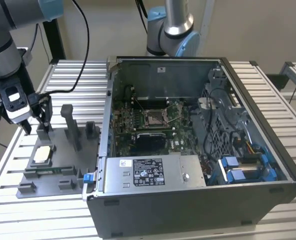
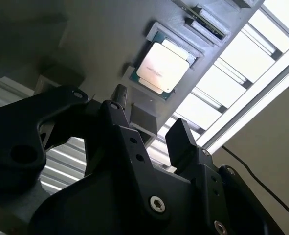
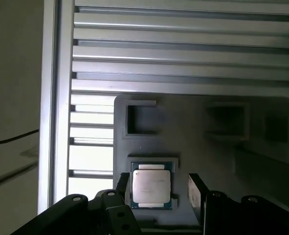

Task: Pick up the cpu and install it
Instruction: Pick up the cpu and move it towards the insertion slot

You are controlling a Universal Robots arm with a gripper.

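The claw (image 3: 159, 182) hangs open, holding nothing, over the cpu (image 3: 151, 190) in the grey tray (image 3: 193, 127). Advised: fingers (image 3: 197, 191) square to opposite chip edges, vertical descent, light grip.

Even, diffuse room light fills the exterior view, leaving only soft shadows inside the computer case (image 1: 198, 210). In both wrist views the gripper (image 3: 159, 182) reads as a near-black silhouette against washed-out slats of the table (image 3: 183, 49) beyond it. The fixture tray (image 3: 193, 147) under the tool lies in dim shade, and the cpu (image 3: 151, 188) between its tips shows a pale sheen, perhaps from overhead lamps.
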